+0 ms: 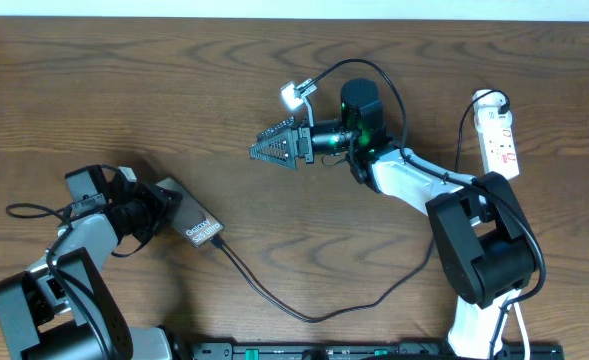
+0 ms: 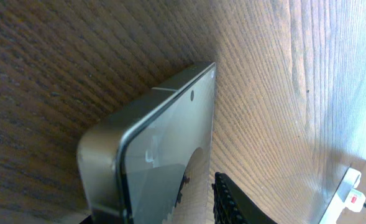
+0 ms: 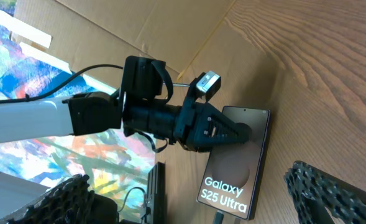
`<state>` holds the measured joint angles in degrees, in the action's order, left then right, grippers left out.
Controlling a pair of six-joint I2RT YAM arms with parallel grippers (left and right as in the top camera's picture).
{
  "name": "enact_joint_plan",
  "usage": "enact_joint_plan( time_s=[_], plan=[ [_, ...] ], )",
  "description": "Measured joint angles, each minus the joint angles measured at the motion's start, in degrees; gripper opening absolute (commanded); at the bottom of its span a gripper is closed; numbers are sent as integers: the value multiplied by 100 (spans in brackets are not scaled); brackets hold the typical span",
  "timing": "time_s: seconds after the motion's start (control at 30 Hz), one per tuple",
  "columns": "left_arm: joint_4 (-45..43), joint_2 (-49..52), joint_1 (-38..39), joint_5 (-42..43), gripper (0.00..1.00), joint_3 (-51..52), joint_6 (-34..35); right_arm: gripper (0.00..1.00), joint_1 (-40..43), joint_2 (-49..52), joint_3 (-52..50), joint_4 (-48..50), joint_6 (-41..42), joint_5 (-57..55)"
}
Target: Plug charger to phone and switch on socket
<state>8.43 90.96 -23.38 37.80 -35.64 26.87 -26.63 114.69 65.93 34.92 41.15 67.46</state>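
Observation:
The phone (image 1: 199, 228) lies slanted at the left of the table, "Galaxy" face up. It also shows in the left wrist view (image 2: 164, 155) and the right wrist view (image 3: 238, 162). My left gripper (image 1: 169, 212) is partly open around the phone's far end, with one finger (image 2: 232, 202) beside the glass. The charger cable (image 1: 304, 315) has its connector (image 3: 222, 218) in the phone's port. It loops along the front and up towards the socket (image 1: 499, 130) at the far right. My right gripper (image 1: 264, 150) is open and empty mid-table, aimed left at the phone (image 3: 189, 186).
A black bar (image 1: 354, 350) runs along the table's front edge. The right arm's base (image 1: 479, 250) stands just in front of the socket. The socket's end shows in the left wrist view (image 2: 350, 193). Cardboard (image 3: 170, 31) stands beyond the table's left side.

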Motion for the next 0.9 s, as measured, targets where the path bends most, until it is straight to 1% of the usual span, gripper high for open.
enact_joint_plan(
  time_s=[0.1, 0.23, 0.63, 0.9],
  plan=[
    [20, 0, 0, 22, 42, -9, -4, 99, 0, 0, 0, 2, 0, 0],
    [59, -20, 0, 81, 45, -28, -15, 99, 0, 0, 0, 0, 0, 0],
    [256, -52, 0, 87, 46, -52, -15, 99, -4, 0, 0, 0, 0, 0],
    [636, -114, 0, -96, 48, -118, -15, 99, -4, 0, 0, 0, 0, 0]
  ],
)
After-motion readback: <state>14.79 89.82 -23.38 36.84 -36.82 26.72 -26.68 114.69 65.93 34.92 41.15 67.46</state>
